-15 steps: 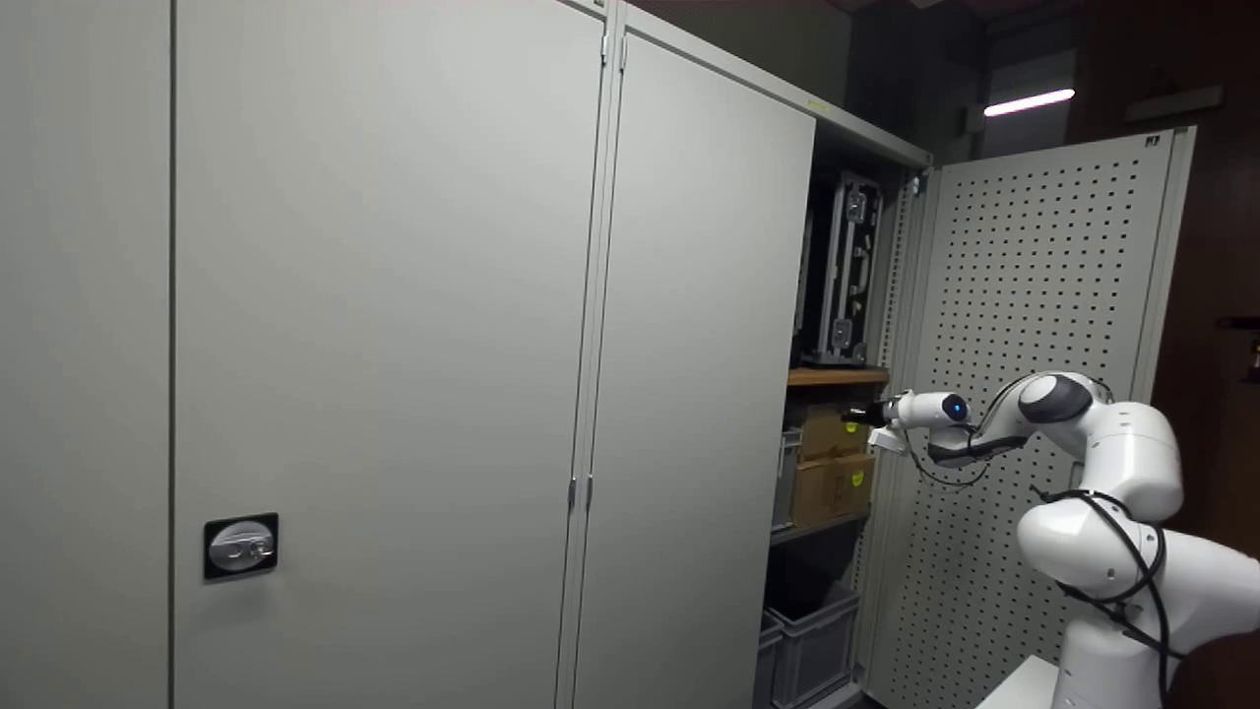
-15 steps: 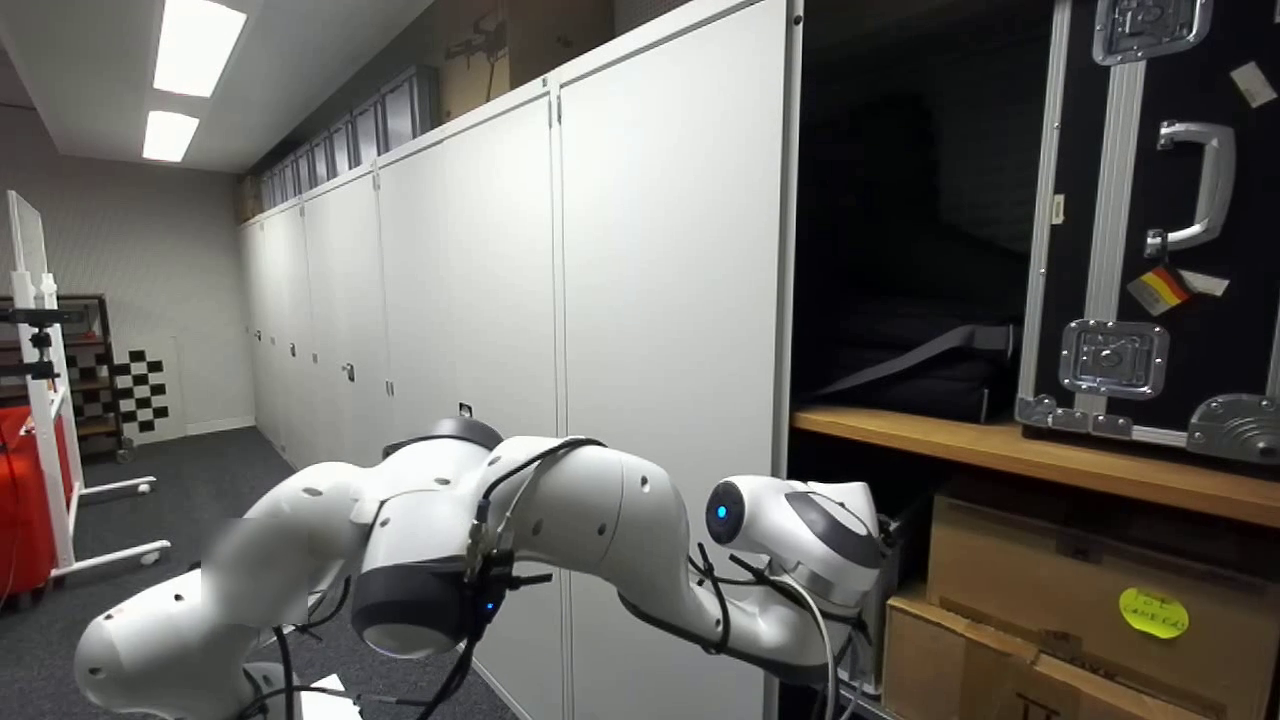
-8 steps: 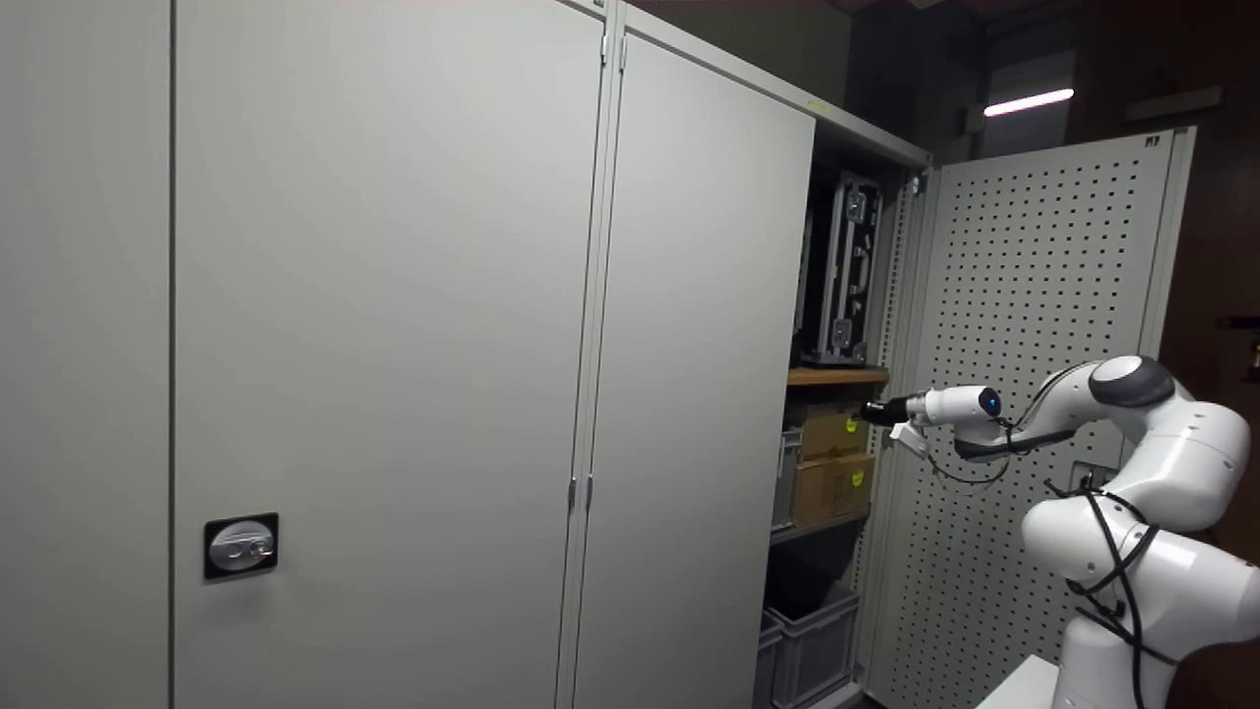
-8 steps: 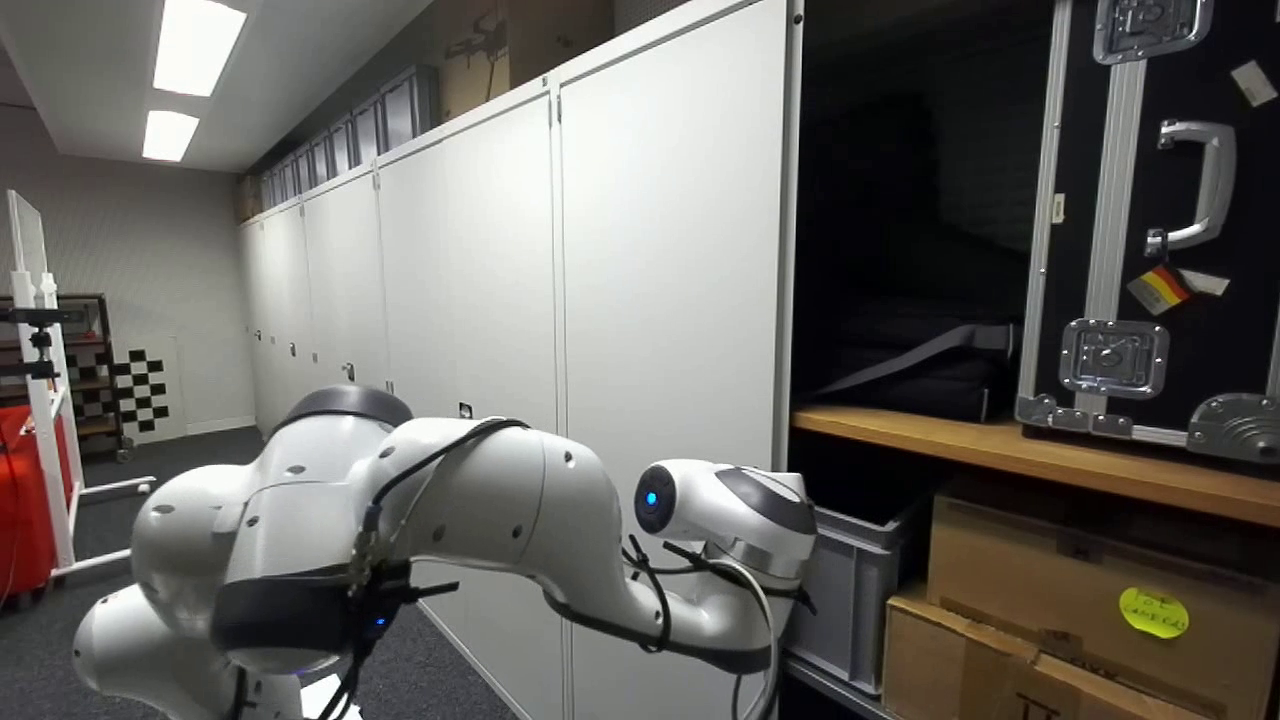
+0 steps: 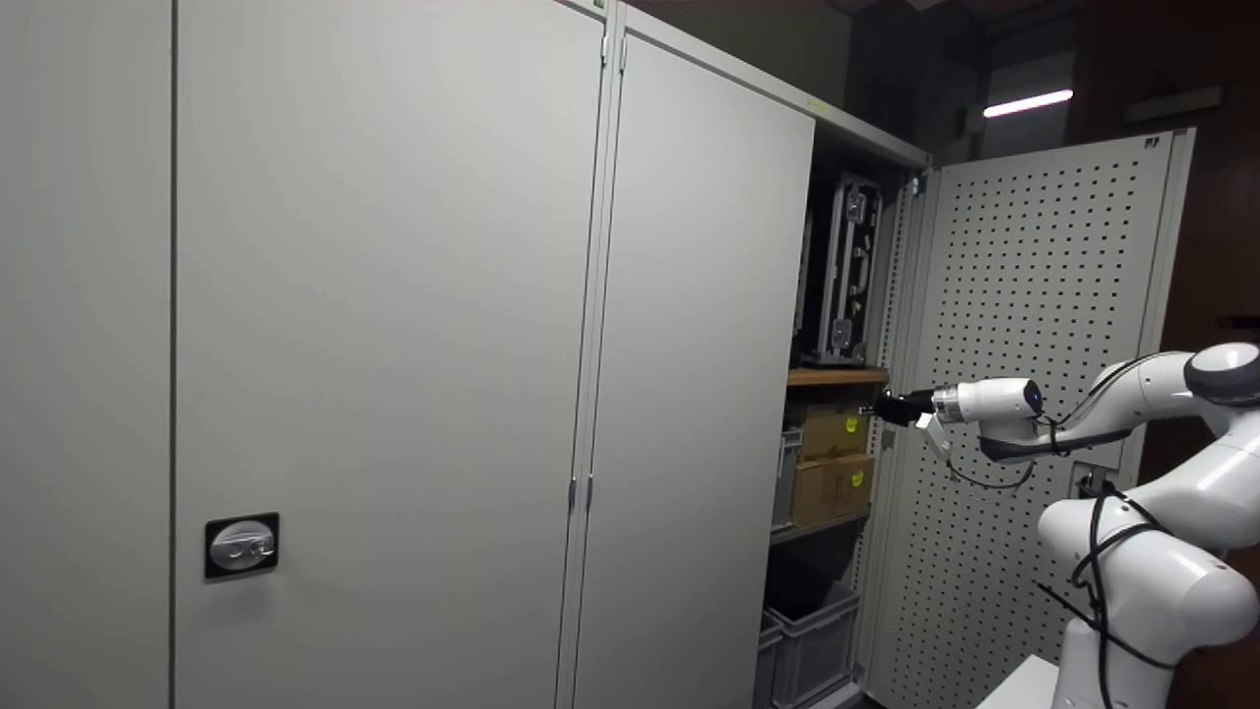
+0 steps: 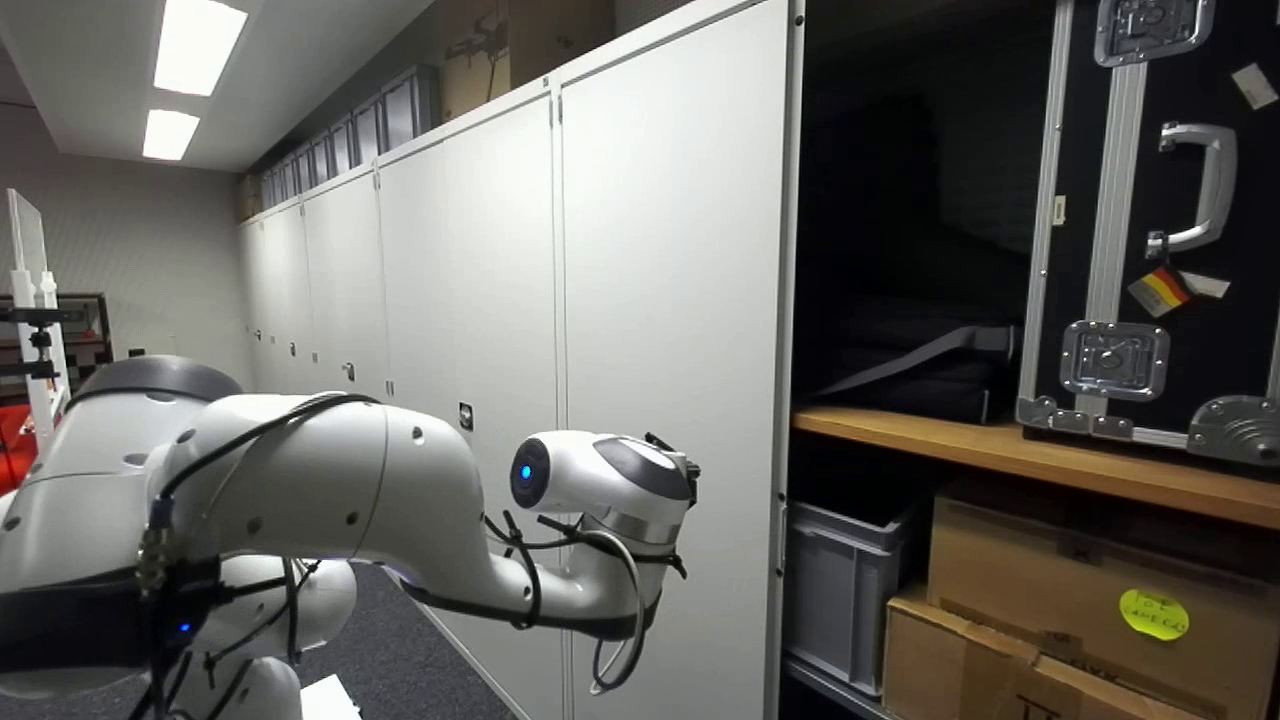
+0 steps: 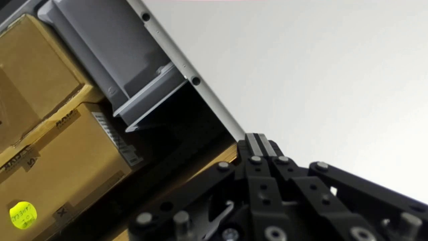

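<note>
With the gripper (image 7: 261, 144) clenched on nothing. Ahead of it, overlapped by the fingertips in the wrist view, the closed cabinet door (image 7: 317, 83); in an exterior view, visibly apart from that door, with a perforated door (image 5: 1034, 266) swung wide behind the gripper. Left of the fingertips in the wrist view, past the door's edge, cardboard boxes (image 7: 80, 157) and a grey bin (image 7: 107, 43), untouched. Seemingly early on: perforated door out of the way, but no contact or hold on the closed door yet.
</note>
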Motion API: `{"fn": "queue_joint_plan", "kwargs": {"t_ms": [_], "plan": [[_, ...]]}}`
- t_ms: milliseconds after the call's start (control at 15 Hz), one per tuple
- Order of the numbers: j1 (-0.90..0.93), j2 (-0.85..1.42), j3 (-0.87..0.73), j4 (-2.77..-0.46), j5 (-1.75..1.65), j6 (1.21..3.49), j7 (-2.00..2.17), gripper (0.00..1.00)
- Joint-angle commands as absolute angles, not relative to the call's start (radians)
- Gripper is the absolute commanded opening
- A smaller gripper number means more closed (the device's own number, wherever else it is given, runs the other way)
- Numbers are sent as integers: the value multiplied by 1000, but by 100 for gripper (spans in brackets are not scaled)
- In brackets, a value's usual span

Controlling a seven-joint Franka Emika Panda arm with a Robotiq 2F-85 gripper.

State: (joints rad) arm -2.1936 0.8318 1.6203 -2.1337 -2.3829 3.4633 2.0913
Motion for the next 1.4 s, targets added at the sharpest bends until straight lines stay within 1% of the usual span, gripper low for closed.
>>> {"fn": "queue_joint_plan", "kwargs": {"t_ms": [0, 200, 400, 1067, 1133, 1333], "plan": [[-2296, 798, 1732, -2231, -2425, 3463, 2219, 0], [-2295, 798, 1763, -2265, -2454, 3463, 2285, 0], [-2250, 807, 1777, -2293, -2502, 3463, 2368, 0], [-2002, 812, 1784, -2327, -2646, 3462, 2693, 0], [-1994, 798, 1767, -2348, -2564, 3462, 2606, 0], [-1961, 792, 1778, -2363, -2542, 3462, 2605, 0]]}}
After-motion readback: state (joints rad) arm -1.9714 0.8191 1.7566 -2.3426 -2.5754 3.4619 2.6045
